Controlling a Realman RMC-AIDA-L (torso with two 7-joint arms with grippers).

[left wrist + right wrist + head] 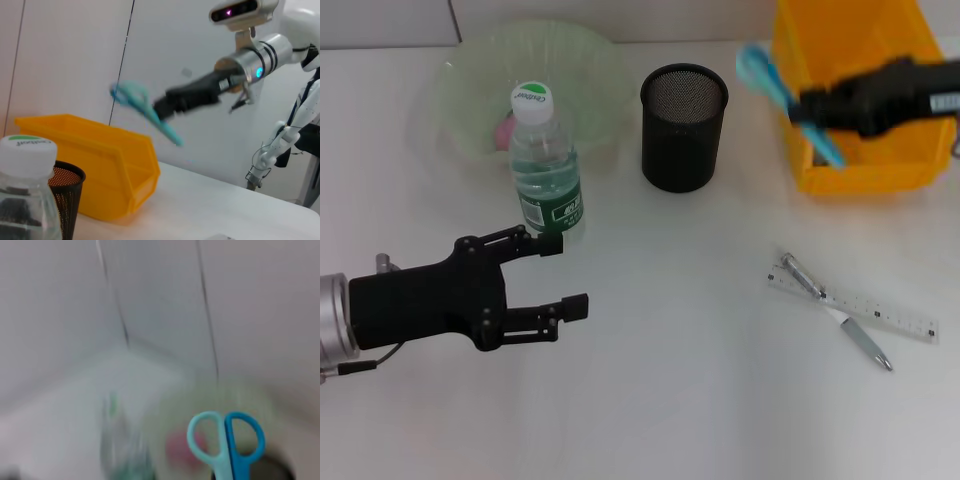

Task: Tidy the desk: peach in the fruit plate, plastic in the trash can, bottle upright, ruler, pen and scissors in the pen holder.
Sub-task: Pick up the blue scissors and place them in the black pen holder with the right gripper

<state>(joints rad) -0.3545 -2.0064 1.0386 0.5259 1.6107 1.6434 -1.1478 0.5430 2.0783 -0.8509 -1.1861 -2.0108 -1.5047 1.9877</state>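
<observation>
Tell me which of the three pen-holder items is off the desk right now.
The scissors: the right claw holds them in the air near the yellow bin. The ruler and pen lie crossed on the desk.

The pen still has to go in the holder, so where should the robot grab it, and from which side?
Grip the pen on its free barrel, clear of the ruler it crosses, coming from straight above with the fingers across the barrel. It lies flat on the desk, so nothing offers a side grip.

One bottle [544, 160], one pen holder [683, 127], one scissors [788, 95], one ruler [854, 309], one pen [835, 312], one yellow bin [860, 90], one plate [480, 90]
</observation>
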